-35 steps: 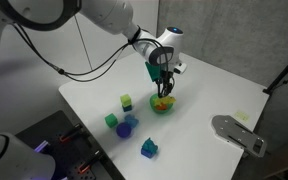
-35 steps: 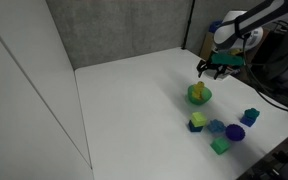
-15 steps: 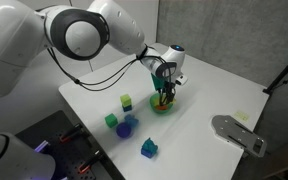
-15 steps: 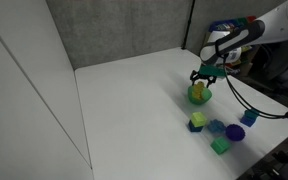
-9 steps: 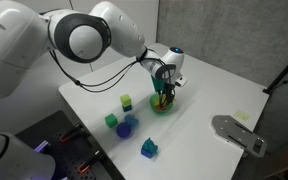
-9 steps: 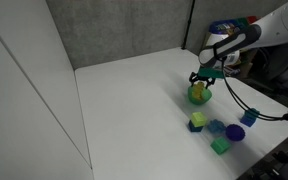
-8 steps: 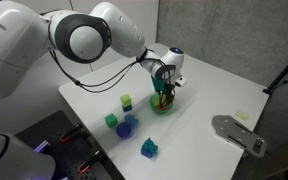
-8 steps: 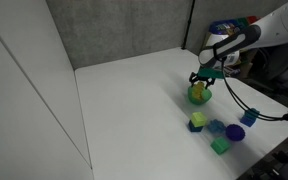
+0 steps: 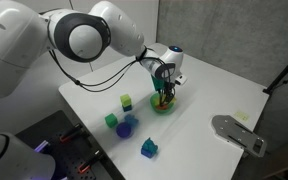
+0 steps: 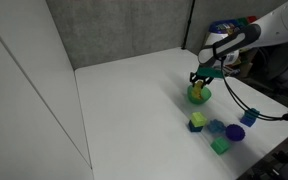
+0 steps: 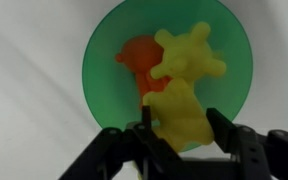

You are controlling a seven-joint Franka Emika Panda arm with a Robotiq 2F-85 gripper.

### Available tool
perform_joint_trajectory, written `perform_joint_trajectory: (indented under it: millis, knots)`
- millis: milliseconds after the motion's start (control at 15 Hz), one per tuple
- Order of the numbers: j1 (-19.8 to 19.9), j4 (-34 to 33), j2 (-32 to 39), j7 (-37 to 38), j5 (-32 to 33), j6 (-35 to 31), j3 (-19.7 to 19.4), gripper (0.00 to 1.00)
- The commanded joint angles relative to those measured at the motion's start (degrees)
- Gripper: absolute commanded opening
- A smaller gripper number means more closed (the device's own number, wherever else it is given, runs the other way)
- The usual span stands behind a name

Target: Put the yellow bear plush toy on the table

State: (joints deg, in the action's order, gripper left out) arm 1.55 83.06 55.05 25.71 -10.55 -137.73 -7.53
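Note:
The yellow bear plush toy (image 11: 189, 60) lies in the green bowl (image 11: 104, 60) beside a small orange toy (image 11: 136, 58). In the wrist view my gripper (image 11: 181, 118) has one finger on each side of the bear's lower half, pressed against it. In both exterior views the gripper (image 9: 163, 95) (image 10: 199, 82) reaches down into the bowl (image 9: 164, 106) (image 10: 198, 97). The bowl stands on the white table (image 9: 214, 90) (image 10: 134, 100). In the first exterior view the bear shows only as a yellow speck inside the bowl.
Small blocks lie near the bowl: a yellow-green cube (image 9: 127, 101), a green cube (image 9: 111, 120), a blue-purple cluster (image 9: 127, 126) and a blue-green block (image 9: 149, 148). A grey device (image 9: 239, 133) sits at one table corner. A dark cart (image 9: 44, 140) stands beside the table.
Since 2.3 s ago the gripper has come down into the bowl around the bear. Over the last second the arm has moved only a little.

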Motion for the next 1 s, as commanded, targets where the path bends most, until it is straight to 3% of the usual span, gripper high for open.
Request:
perform_joint_trajectory:
  millis: [0,67,267,400,933]
  knots:
    - [-1.0,3.6,-4.5,-0.5,0.6,-0.7,0.0,0.32]
    - [-1.3,4.8,-5.9,-0.8,0.6,-0.7,0.2,0.30]
    - [-2.2,8.9,-9.9,-1.9,0.8,-1.1,0.5,0.02]
    - [-2.8,11.8,-12.5,-2.3,0.9,-1.5,0.6,0.06]
    - [-3.3,23.6,-23.5,-6.8,0.8,-1.1,2.4,0.05]
